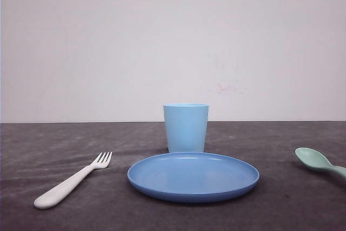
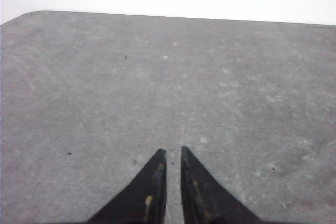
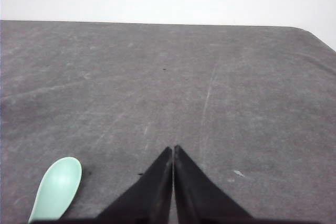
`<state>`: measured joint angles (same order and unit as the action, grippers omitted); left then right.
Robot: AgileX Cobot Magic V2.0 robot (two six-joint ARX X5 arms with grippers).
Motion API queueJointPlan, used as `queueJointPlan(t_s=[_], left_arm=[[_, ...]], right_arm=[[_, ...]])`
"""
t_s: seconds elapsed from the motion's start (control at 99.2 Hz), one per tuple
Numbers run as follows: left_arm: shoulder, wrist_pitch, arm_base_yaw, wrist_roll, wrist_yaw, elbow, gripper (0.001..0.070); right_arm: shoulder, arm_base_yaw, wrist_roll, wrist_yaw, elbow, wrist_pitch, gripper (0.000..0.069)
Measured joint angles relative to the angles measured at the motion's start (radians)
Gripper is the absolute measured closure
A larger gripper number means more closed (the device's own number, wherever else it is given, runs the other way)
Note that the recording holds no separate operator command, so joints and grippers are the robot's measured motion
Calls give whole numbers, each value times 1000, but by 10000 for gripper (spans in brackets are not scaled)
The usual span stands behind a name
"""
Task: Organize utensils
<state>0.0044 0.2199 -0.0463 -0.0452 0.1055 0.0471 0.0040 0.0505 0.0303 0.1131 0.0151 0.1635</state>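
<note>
**Inspector A:** The blue plate is taken as the reference. What is recorded for the utensils?

**Inspector B:** The white fork is noted lying flat on the dark table, well to the left of the plate, tines turned toward the light blue cup. The mint-green spoon is noted lying flat well to the right of the plate, its handle cut off by the frame edge. The cup stands upright just behind the plate. Nothing is seen on the plate, and no handle rises above the cup's rim.

**Inspector A:** And the claws?

**Inspector B:** The left gripper is seen over bare table, fingertips drawn nearly together with a thin slit between them, nothing held. The right gripper is seen with its fingertips pressed together, nothing held; the spoon's bowl lies on the table just beside it, untouched.

**Inspector A:** Progress?

**Inspector B:** It is judged that no part of the task has been done. Both utensils remain to be picked up and placed, probably in the cup or on the plate. The jaws would need to be opened before either is grasped.
</note>
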Motion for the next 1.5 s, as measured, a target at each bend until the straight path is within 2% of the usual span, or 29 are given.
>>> queueJointPlan(t_s=[1.361,1.422,1.502], left_arm=[[0,0,0,-1,0,0,685],[0,0,0,-20,-4,0,685],[0,0,0,-84,-7,0,685]], right_arm=[[0,0,3,4,0,-1,688],[0,0,5,15,0,-2,688],[0,0,35,18,0,-1,688]])
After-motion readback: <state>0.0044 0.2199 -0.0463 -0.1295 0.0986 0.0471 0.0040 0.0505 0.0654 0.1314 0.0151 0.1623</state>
